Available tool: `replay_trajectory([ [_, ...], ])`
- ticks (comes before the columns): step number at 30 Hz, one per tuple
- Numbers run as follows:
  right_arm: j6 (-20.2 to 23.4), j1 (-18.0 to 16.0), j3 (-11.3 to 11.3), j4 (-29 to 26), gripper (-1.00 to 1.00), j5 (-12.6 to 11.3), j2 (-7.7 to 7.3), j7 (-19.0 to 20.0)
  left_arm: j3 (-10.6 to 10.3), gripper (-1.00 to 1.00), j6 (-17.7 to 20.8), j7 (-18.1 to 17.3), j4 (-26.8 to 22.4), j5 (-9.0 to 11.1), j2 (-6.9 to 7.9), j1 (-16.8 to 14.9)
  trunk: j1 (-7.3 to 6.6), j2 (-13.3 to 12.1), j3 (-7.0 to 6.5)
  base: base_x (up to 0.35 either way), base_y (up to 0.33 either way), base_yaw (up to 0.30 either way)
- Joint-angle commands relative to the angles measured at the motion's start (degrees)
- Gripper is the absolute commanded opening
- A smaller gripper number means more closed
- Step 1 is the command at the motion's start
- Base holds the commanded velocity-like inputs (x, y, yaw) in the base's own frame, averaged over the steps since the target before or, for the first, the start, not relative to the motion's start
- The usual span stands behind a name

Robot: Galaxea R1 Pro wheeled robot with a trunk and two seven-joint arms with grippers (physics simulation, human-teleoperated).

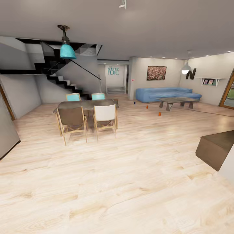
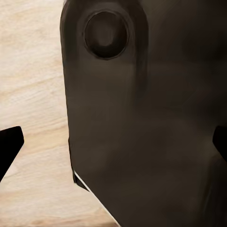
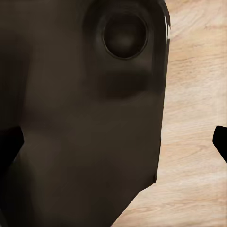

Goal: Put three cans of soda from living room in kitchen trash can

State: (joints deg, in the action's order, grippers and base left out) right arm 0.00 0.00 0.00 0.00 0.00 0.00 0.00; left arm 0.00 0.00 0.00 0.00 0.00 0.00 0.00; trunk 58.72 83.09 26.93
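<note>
Far off in the head view lies the living room, with a blue sofa (image 1: pixel 164 94) and a low coffee table (image 1: pixel 178 101). Two small orange cans of soda (image 1: pixel 147 106) (image 1: pixel 159 114) stand on the wood floor in front of that table. The tash can is out of view. In the left wrist view my left gripper (image 2: pixel 113 146) is open, its black fingertips (image 2: pixel 9 146) wide apart at the picture's edges, with a dark part of the robot's body (image 2: pixel 142 118) between them. My right gripper (image 3: pixel 116 146) is open in the same way, holding nothing.
A dining table (image 1: pixel 87 104) with several chairs stands left of centre. A black staircase (image 1: pixel 61 78) climbs behind it. A dark low cabinet (image 1: pixel 216 149) juts in at the right, and a grey panel (image 1: pixel 6 130) at the left edge. Wide wood floor (image 1: pixel 123 169) lies ahead.
</note>
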Motion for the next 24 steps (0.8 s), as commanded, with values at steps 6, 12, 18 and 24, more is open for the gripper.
replay_trajectory([
  [6, -0.07, -0.20, 0.43, 0.01, 1.00, 0.51, 0.36, 1.24, 0.56, 1.00, -0.08, -0.51, -0.20, 0.11, -0.24, 0.06, 0.00, -0.01, 0.00, 0.000, 0.000, 0.000],
  [12, -0.07, -0.20, 0.43, 0.01, 1.00, 0.51, 0.36, 1.24, 0.56, 1.00, -0.08, -0.51, -0.20, 0.11, -0.24, 0.06, 0.00, -0.01, 0.00, 0.000, 0.000, 0.000],
  [18, -0.07, -0.20, 0.43, 0.01, 1.00, 0.51, 0.36, 1.24, 0.56, 1.00, -0.08, -0.51, -0.20, 0.11, -0.24, 0.06, 0.00, -0.01, 0.00, 0.000, 0.000, 0.000],
  [24, -0.07, -0.20, 0.43, 0.01, 1.00, 0.51, 0.36, 1.24, 0.56, 1.00, -0.08, -0.51, -0.20, 0.11, -0.24, 0.06, 0.00, -0.01, 0.00, 0.000, 0.000, 0.000],
])
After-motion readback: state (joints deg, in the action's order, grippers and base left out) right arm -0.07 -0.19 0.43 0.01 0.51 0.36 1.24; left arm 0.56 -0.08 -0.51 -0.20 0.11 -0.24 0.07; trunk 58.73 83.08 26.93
